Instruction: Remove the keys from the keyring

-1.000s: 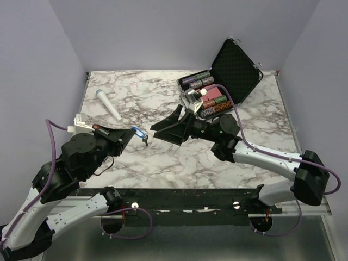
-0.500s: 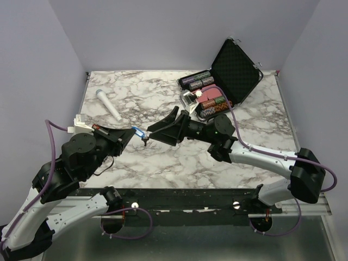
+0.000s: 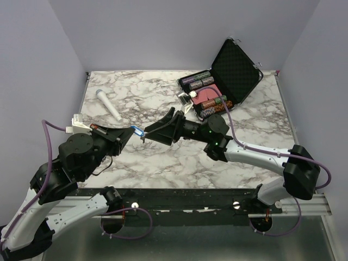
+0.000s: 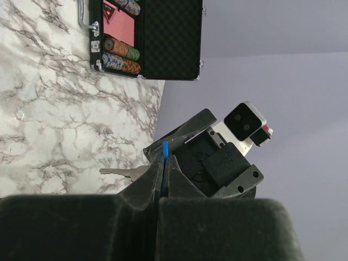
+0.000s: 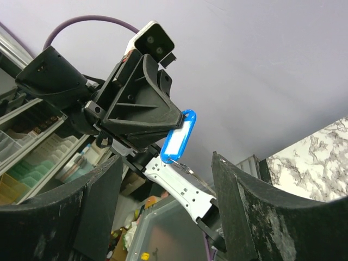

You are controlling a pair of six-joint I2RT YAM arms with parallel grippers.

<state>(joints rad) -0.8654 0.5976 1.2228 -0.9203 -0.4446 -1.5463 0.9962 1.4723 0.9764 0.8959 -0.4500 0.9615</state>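
My left gripper [image 3: 134, 132] is shut on the bright-blue key tag of the keyring [image 3: 138, 131] and holds it above the marble table. In the left wrist view the tag [image 4: 165, 150] shows edge-on between the closed fingers, and a silvery key [image 4: 120, 172] sticks out to the left beside them. My right gripper [image 3: 156, 129] is open, its tips level with the tag. In the right wrist view the tag [image 5: 179, 136] and its thin metal ring [image 5: 191, 169] hang between my open fingers [image 5: 239, 206], untouched.
A white microphone [image 3: 109, 105] lies at the back left of the table [image 3: 163, 163]. An open black case [image 3: 231, 73] with poker chips stands at the back right, behind the right arm.
My right gripper has moved left toward the left gripper, and its open fingers now reach the tag. The left gripper still holds the tag, shifted slightly up.
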